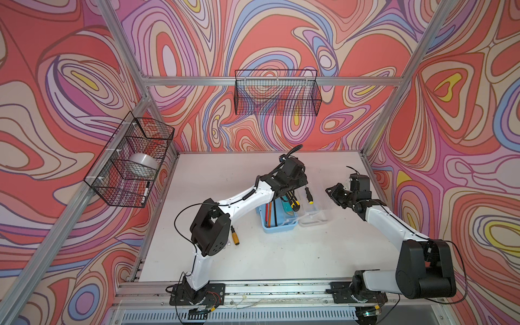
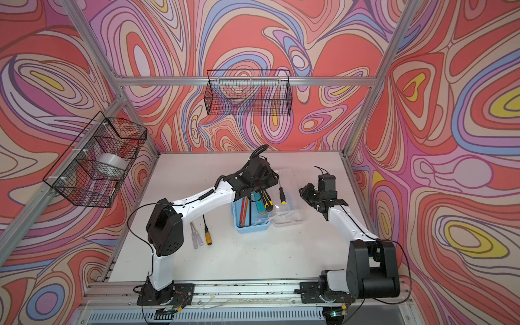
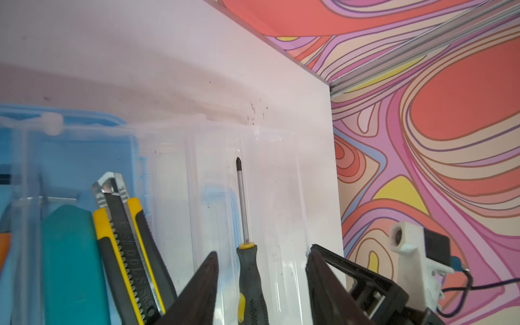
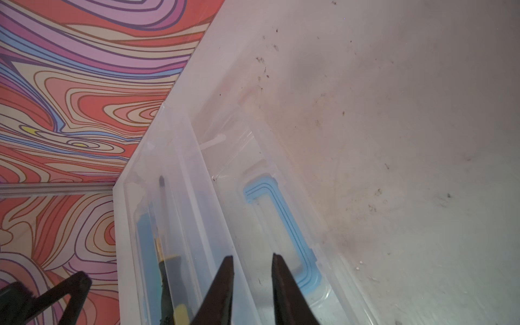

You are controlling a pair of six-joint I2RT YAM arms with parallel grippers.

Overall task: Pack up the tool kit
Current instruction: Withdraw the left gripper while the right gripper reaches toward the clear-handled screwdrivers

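Observation:
The light-blue box (image 1: 278, 225) (image 2: 253, 226) sits mid-table, its clear lid (image 1: 313, 218) (image 4: 253, 157) flipped open to its right. In the box lie a yellow-black utility knife (image 3: 123, 225), a teal knife (image 3: 67, 253) and red and orange tools (image 2: 243, 211). A black-and-yellow screwdriver (image 1: 308, 195) (image 3: 250, 275) rests on the lid. My left gripper (image 3: 263, 250) is open and well above its handle. My right gripper (image 4: 251, 256) (image 1: 330, 192) is at the lid's outer edge, jaws a narrow gap apart. They do not pinch the clear plastic.
A yellow-handled screwdriver (image 2: 208, 233) and two clear-handled ones (image 2: 195, 235) lie on the table beside the left arm's elbow. One black wire basket (image 1: 277, 94) hangs on the back wall. Another (image 1: 132, 160), on the left wall, holds a white bowl (image 1: 142, 164).

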